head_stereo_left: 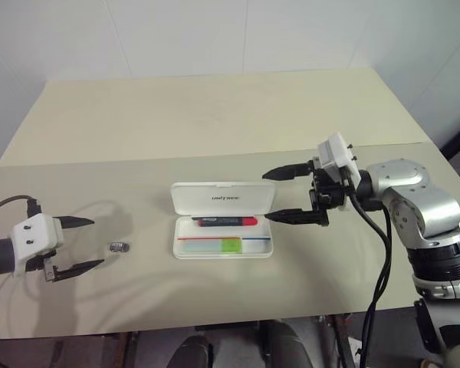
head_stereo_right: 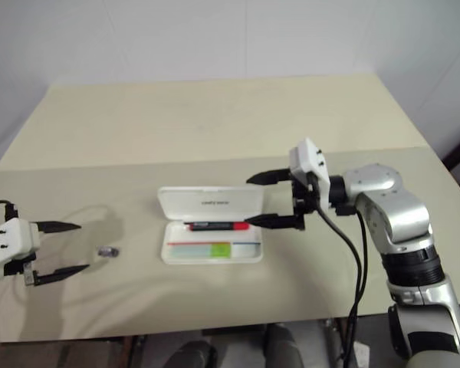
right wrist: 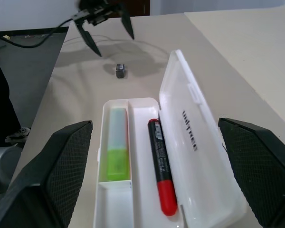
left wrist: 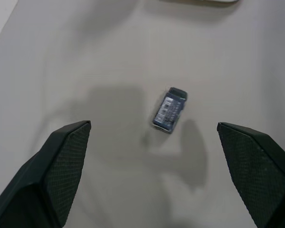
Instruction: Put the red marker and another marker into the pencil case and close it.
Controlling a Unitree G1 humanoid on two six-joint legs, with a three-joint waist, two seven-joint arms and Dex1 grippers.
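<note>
Both markers in open pencil case (head_stereo_left: 223,222), right gripper (head_stereo_left: 291,195) beside it, fingers spread

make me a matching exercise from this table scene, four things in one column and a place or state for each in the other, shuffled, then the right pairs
Things
1. red marker with black barrel and red cap
2. pale green marker
3. flat white plastic pencil case
4. small dark block with a barcode label

Places or states
A. on the bare table, in front of the open left gripper
B. lid standing open
C. in the case's compartment next to the lid
D. in the case's compartment away from the lid

Pairs: 1-C, 2-D, 3-B, 4-A
</note>
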